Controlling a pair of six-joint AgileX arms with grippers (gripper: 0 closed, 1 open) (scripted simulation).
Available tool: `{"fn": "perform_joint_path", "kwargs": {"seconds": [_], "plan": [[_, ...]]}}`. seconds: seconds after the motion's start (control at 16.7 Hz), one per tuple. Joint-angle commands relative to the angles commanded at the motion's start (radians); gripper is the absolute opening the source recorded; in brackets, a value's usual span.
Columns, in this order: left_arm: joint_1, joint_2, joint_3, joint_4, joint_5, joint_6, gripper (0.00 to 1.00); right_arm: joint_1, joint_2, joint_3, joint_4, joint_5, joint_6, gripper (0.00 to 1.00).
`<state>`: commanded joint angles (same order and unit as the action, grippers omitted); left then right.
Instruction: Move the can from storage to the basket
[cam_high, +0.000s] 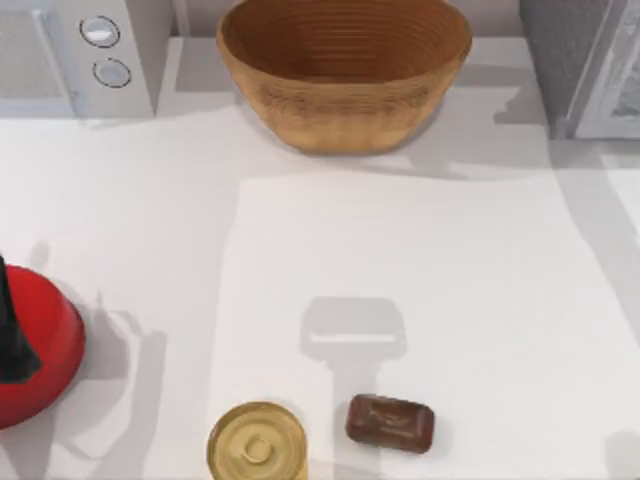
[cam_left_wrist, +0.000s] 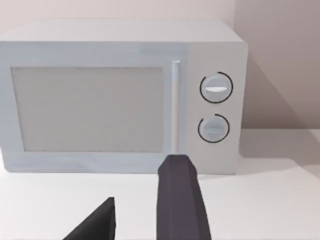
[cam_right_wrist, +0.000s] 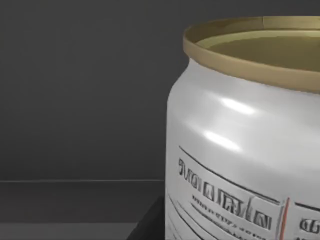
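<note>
- From above, the large round tan-brown woven wicker basket (cam_high: 345, 72) sits at the far edge of the white table (cam_high: 420, 290), between a pale grey microwave (cam_high: 80, 55) at the far left and a grey cabinet (cam_high: 590, 65) at the far right.
- Near the front edge stand a squat gold-yellow round-lidded tin (cam_high: 257, 443) and, just beside it, a dark brown rounded block (cam_high: 390, 423); a red domed object (cam_high: 35, 350) sits at the left edge.
- The left wrist view faces the microwave door and its two dials — the left gripper (cam_left_wrist: 145, 220) hangs in front of it, its dark fingers (cam_left_wrist: 181, 200) spread apart and holding nothing.
- The right wrist view is close up on the silver metal drink can (cam_right_wrist: 240, 150), upright with a gold rim and a red mark, inside a dark grey enclosure — whether the right gripper is spread or pinching, I cannot tell.
</note>
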<state>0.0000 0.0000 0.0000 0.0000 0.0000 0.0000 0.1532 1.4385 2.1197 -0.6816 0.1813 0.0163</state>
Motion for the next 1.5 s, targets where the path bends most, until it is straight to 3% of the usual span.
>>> {"fn": "perform_joint_path", "kwargs": {"seconds": [0.54, 0.78, 1.08, 1.5], "plan": [[0.000, 0.000, 0.000, 0.000, 0.000, 0.000, 1.00, 0.005, -0.059, -0.028, -0.028, 0.007, 0.002, 0.00], [0.000, 0.000, 0.000, 0.000, 0.000, 0.000, 1.00, 0.007, -0.162, -0.160, 0.033, -0.011, 0.002, 0.00], [0.000, 0.000, 0.000, 0.000, 0.000, 0.000, 1.00, 0.002, -0.402, -0.509, 0.167, -0.055, 0.006, 0.00], [0.000, 0.000, 0.000, 0.000, 0.000, 0.000, 1.00, -0.040, -0.849, -1.186, 0.396, -0.124, 0.001, 0.00]]}}
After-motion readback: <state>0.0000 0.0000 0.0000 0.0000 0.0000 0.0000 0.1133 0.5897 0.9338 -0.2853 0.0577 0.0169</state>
